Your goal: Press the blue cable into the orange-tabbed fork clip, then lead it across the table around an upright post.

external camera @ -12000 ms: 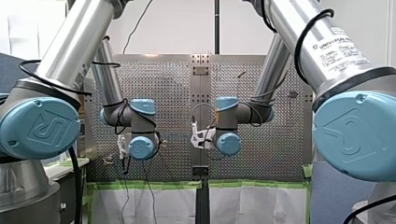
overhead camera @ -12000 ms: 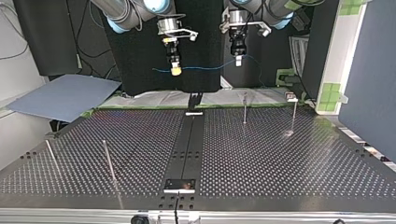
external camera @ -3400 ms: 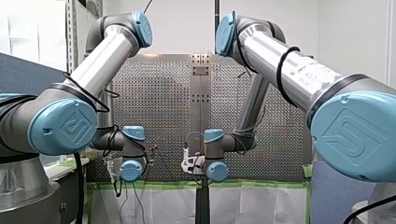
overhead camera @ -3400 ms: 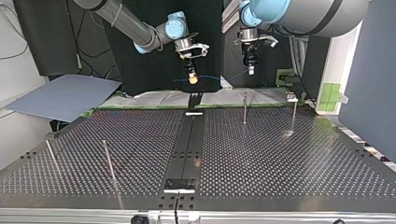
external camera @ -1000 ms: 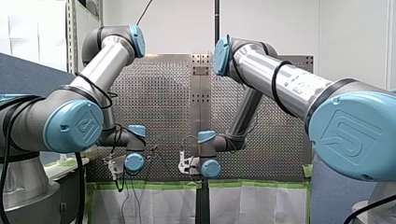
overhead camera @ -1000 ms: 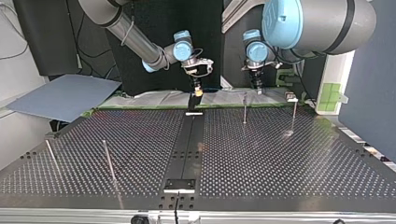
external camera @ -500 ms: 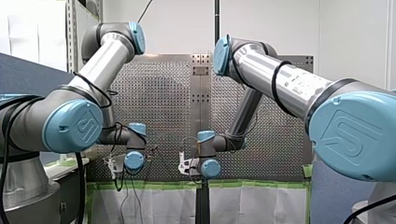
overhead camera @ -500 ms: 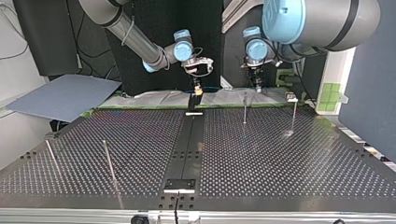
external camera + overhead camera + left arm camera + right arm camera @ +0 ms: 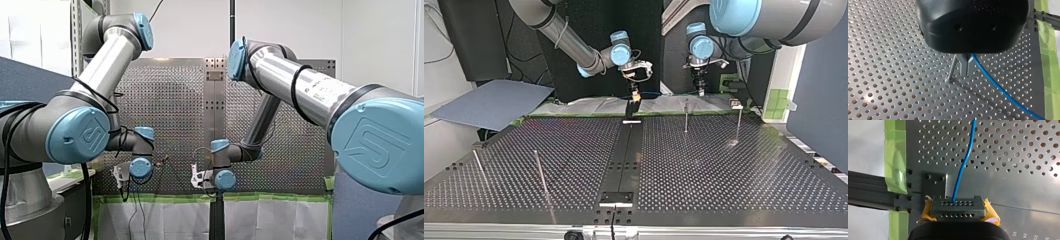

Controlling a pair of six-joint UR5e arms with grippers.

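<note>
my left tool [image 9: 966, 73], right tool [image 9: 958, 208] dropped to tabletop [image 9: 885, 50] | both clamp blue cable [image 9: 998, 87] | post [image 9: 952, 68] beside left tool

So here's what you've got: the blue cable [image 9: 966, 160] meets a dark grey block [image 9: 958, 208] at the farther of its two rows of little holes. From there it runs away over the perforated table [image 9: 1010, 150] in a lazy bend until it leaves the shot. Crumpled orange-yellow tabs [image 9: 991, 213] stick out on both sides of the block. A black housing [image 9: 958, 233] sits closer to the camera than the block. Just beside the block there's a small bracket plate [image 9: 934, 182] with screws, right at the table's edge. Green tape [image 9: 895, 157] runs along that edge, and a black rail [image 9: 870, 190] heads off past it.
</note>
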